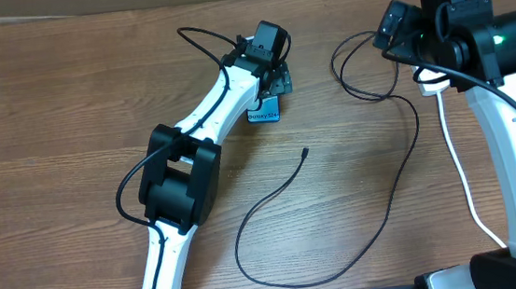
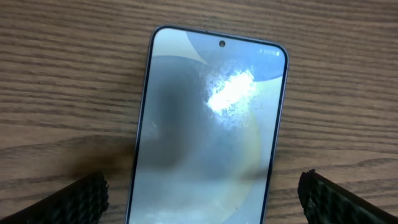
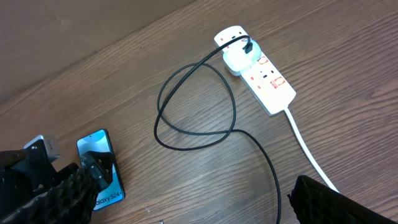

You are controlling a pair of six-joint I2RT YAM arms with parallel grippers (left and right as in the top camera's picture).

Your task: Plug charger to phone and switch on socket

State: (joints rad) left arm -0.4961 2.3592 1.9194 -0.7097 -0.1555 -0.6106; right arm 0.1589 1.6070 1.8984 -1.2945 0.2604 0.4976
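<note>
The phone (image 2: 208, 124) lies flat on the wooden table, screen up, with its "Galaxy S24" edge showing in the overhead view (image 1: 263, 114). My left gripper (image 2: 202, 199) is open just above it, one finger on each side, touching nothing. The white socket (image 3: 260, 70) with red markings lies at the far right. A white plug (image 3: 239, 59) sits in it. The black charger cable (image 3: 193, 93) loops away from the plug. Its free tip (image 1: 305, 152) lies on the table right of the phone. My right gripper (image 3: 193, 199) is open and empty, high above the cable.
The socket's thick white cord (image 1: 462, 173) runs down the right side under my right arm. The black cable (image 1: 390, 208) sweeps in a wide curve across the middle and front of the table. In the overhead view my right arm hides most of the socket.
</note>
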